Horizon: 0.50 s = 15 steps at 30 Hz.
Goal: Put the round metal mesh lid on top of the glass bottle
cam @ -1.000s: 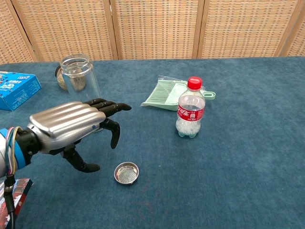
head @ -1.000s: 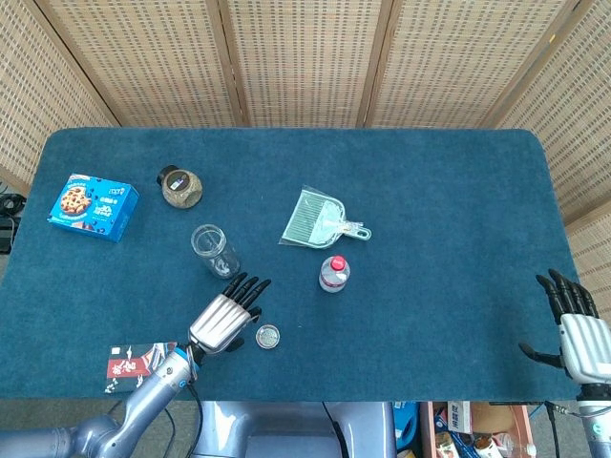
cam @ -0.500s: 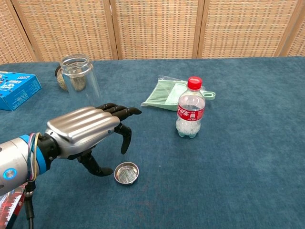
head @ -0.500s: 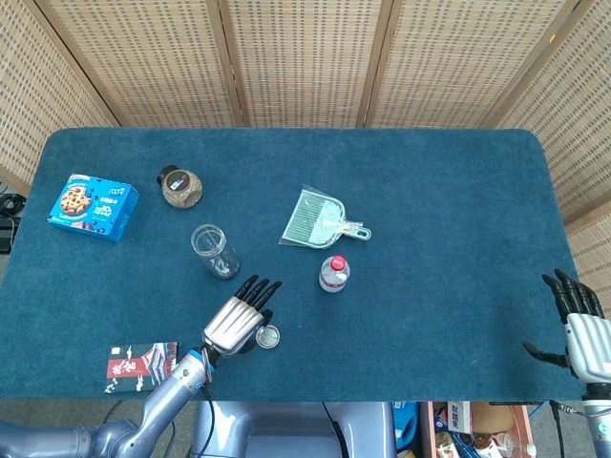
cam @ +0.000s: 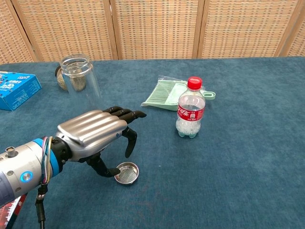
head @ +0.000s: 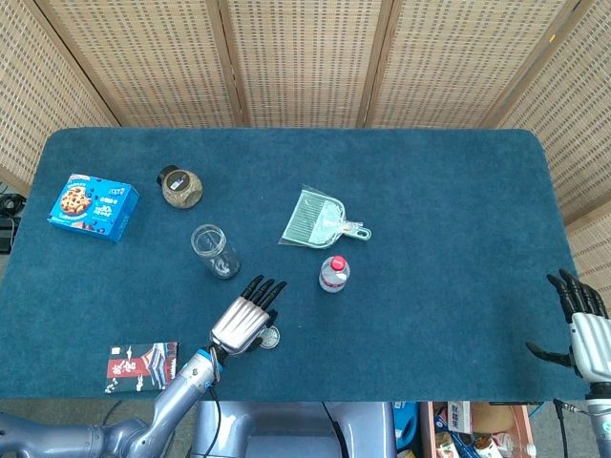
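Left hand (cam: 95,136) advanced to mesh lid's left side, fingers (cam: 129,138) released; plastic bottle (cam: 190,114) nearby

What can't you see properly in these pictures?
- Mesh lid, head view: partly covered by the left hand.
- Thumb touching the lid: chest view leaves it unclear.
- Right hand: near the head view's edge, absent from chest view.
- Red packet: print too small.

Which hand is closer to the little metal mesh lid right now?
Left. The left hand hovers just left of the mesh lid, thumb beside it; the right hand sits far off at the table's right edge.
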Each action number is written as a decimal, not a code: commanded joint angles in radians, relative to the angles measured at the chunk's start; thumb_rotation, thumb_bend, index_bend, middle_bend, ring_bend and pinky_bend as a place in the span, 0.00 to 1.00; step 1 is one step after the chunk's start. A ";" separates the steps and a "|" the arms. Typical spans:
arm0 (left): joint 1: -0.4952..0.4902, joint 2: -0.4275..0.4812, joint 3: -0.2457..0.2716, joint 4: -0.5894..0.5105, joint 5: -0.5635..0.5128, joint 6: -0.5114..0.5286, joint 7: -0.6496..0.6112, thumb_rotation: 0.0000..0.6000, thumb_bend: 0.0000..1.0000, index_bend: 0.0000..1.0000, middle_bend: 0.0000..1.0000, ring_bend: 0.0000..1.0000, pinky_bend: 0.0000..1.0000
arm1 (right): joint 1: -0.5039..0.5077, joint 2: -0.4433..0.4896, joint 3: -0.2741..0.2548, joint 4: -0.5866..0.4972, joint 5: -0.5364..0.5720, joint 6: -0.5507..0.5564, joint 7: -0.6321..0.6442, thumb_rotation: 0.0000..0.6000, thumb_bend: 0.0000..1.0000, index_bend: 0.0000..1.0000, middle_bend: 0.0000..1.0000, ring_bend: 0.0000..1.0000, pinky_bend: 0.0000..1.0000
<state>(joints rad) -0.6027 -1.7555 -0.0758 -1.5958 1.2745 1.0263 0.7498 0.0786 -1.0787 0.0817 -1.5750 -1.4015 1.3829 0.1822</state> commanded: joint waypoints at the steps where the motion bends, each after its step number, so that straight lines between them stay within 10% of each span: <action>1: -0.007 -0.012 0.000 0.012 -0.011 -0.001 0.003 1.00 0.28 0.53 0.00 0.00 0.00 | 0.000 0.001 0.001 0.002 0.003 -0.004 0.006 1.00 0.05 0.09 0.00 0.00 0.00; 15: -0.028 -0.041 0.003 0.037 -0.042 -0.002 0.013 1.00 0.32 0.55 0.00 0.00 0.00 | 0.002 0.001 0.003 0.012 0.009 -0.015 0.025 1.00 0.05 0.09 0.00 0.00 0.00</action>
<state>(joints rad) -0.6305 -1.7965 -0.0736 -1.5589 1.2327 1.0239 0.7624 0.0809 -1.0776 0.0845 -1.5639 -1.3928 1.3685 0.2063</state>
